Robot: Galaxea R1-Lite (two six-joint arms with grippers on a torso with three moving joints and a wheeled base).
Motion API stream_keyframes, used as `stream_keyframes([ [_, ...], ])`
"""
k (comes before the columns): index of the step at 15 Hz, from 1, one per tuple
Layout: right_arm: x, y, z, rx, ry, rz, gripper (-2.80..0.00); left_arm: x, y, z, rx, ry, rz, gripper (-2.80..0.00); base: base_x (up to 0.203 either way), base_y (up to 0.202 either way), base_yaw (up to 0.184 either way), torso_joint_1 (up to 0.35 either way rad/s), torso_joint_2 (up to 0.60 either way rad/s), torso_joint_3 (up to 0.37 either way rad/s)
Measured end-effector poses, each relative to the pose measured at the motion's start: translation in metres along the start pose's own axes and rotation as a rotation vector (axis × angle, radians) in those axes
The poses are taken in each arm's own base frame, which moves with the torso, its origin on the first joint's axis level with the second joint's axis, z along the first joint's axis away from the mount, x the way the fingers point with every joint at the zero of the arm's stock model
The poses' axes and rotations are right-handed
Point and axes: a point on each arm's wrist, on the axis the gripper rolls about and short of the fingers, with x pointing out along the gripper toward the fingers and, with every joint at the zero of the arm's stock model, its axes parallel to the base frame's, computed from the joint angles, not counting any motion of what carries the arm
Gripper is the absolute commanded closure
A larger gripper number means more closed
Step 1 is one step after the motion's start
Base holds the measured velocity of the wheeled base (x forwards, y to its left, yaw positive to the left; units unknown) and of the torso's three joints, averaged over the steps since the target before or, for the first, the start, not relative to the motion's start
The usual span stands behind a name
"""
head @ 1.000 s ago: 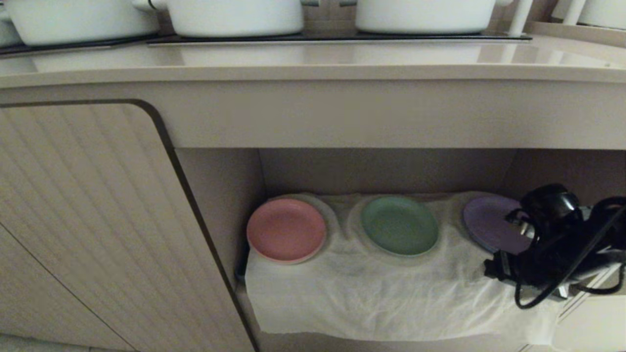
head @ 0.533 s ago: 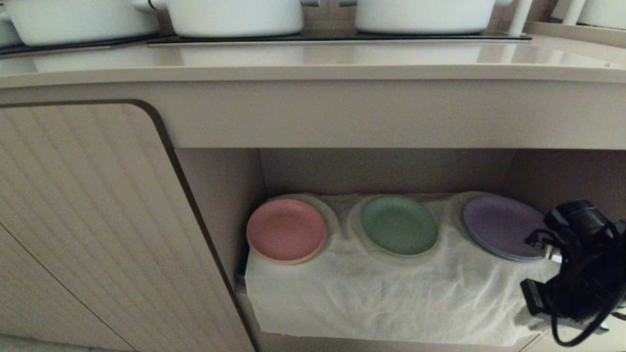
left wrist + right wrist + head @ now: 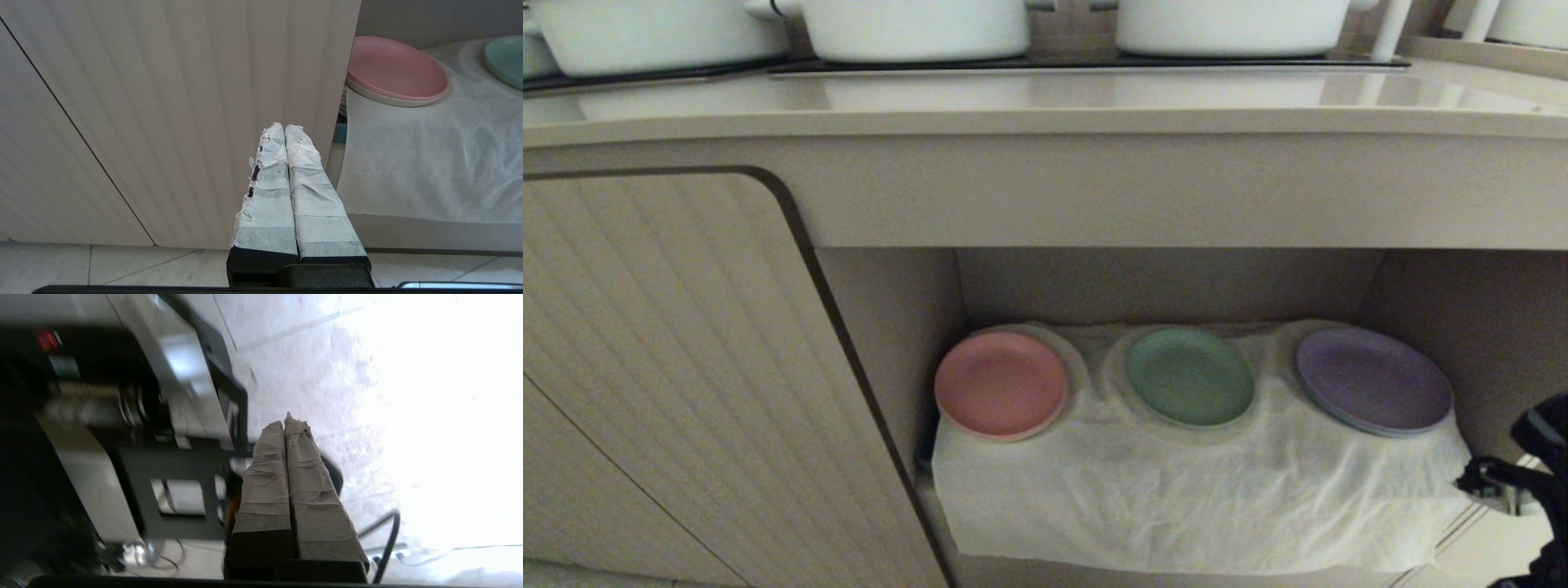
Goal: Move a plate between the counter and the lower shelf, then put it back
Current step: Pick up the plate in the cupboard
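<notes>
The mint-green plate (image 3: pixel 1190 376) lies flat on the white cloth of the lower shelf (image 3: pixel 1176 490), in the middle of a row of three; its edge also shows in the left wrist view (image 3: pixel 506 59). Above the recess runs the beige counter (image 3: pixel 1045 98). My right arm (image 3: pixel 1527 482) hangs at the far right edge, below and right of the shelf. My right gripper (image 3: pixel 287 421) is shut on nothing, pointing at the pale floor beside dark machine parts. My left gripper (image 3: pixel 284 127) is shut and empty, parked before the ribbed cabinet door.
A pink plate (image 3: pixel 1001 384) lies left of the green one, a purple plate (image 3: pixel 1372 380) right of it. White pots (image 3: pixel 915 24) stand on the black hob at the counter's back. A ribbed cabinet door (image 3: pixel 670 367) closes off the left side.
My right arm has drawn away from the purple plate, down and to the right, almost out of the head view, so the purple plate now shows whole. The plates have not moved.
</notes>
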Motion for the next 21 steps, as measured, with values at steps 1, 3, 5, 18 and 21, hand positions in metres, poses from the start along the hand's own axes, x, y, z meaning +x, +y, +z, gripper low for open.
stream_keyframes([
  [1,-0.002,0.000,-0.010,-0.007,-0.002,-0.001,0.00,0.000,0.000,0.000,0.001,0.000,0.000,0.00,0.000,0.000,0.000,0.000,0.00,0.000],
  [3,-0.005,0.001,-0.026,-0.008,-0.051,-0.001,0.00,0.000,0.000,0.000,0.001,0.000,0.000,0.00,0.000,0.000,0.000,0.000,0.00,0.000],
  [5,-0.009,0.001,-0.031,0.000,-0.201,-0.006,0.00,0.000,0.000,0.000,0.001,0.000,0.000,0.00,0.000,0.000,0.000,0.000,0.00,0.000],
  [18,-0.061,0.005,-0.101,-0.062,-1.723,0.022,0.00,0.000,0.000,0.000,0.000,0.000,0.000,0.00,0.000,0.000,0.000,0.000,0.00,0.000],
  [21,-0.037,0.006,-0.122,-0.066,-1.674,0.014,0.00,0.000,0.000,0.000,0.000,0.000,0.000,0.00,0.000,0.000,0.000,0.000,0.00,0.000],
])
